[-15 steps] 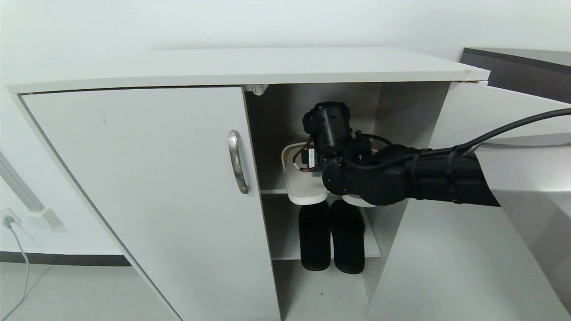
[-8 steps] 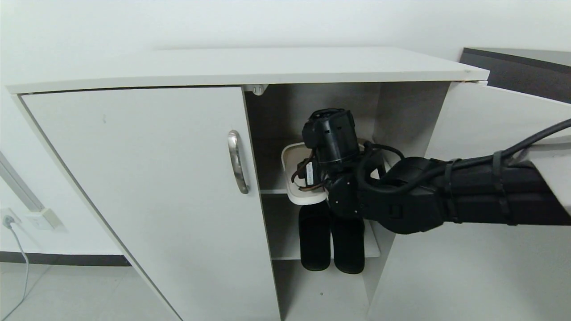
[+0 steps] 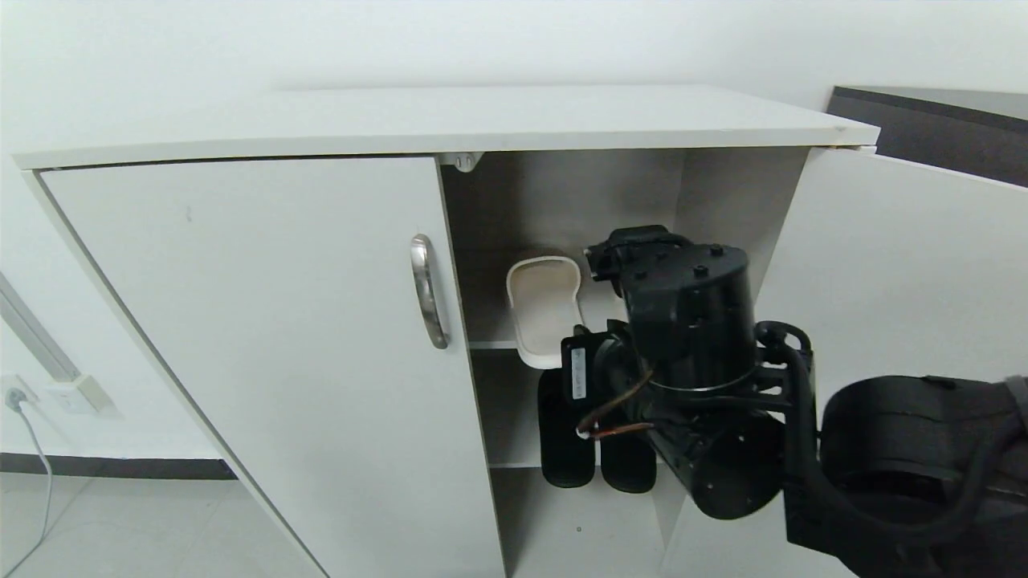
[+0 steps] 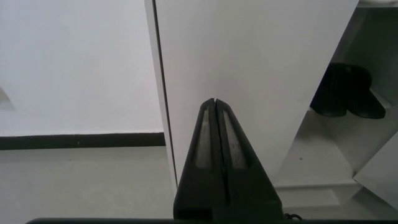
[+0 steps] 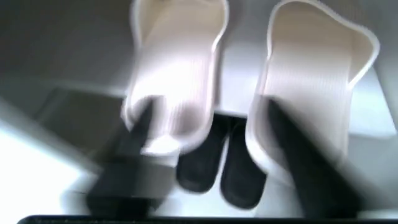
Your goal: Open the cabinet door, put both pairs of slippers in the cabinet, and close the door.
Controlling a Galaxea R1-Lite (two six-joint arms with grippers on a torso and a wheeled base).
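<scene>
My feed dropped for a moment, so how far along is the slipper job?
Done: the right door stands open, the black slippers sit on the lower shelf and the white slippers on the upper shelf. In hand: nothing; the right gripper is open and empty in front of the white pair. Left: closing the door. The left gripper is shut, by the closed left door.

The right arm (image 3: 883, 449) sat at the lower right of the head view, bent at the elbow, its wrist (image 3: 691, 321) tipped upward and forward; the right gripper (image 5: 210, 106) had its two dark fingers (image 5: 140, 134) spread well apart, holding nothing; the left gripper (image 4: 214, 109) pointed straight ahead, jaws pressed flat together, empty.
</scene>
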